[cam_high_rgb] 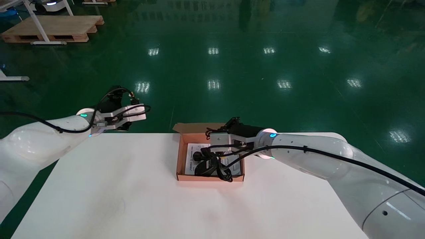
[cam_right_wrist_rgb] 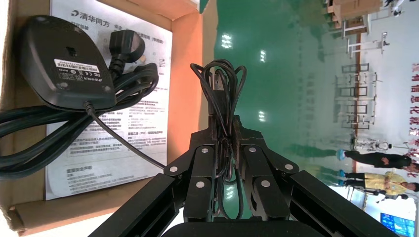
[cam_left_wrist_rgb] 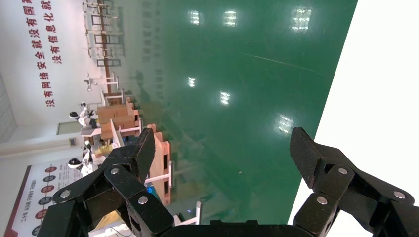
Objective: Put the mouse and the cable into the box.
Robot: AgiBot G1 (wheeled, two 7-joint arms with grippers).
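The jaws of the right gripper [cam_right_wrist_rgb: 225,126] pinched the coiled cable [cam_right_wrist_rgb: 217,84], not yet inside, over the far right corner of the box [cam_high_rgb: 181,156], where the mouse [cam_right_wrist_rgb: 64,59] already lay; the left gripper [cam_left_wrist_rgb: 223,145], jaws wide, idled far left.

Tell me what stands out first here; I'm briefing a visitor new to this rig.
The right hand, over the box's far edge, is shut on a coiled cable bundle. The mouse lies upside down in the box. The left hand hangs open off the table's far left corner.

Power cable [cam_right_wrist_rgb: 133,79] cut off at edge
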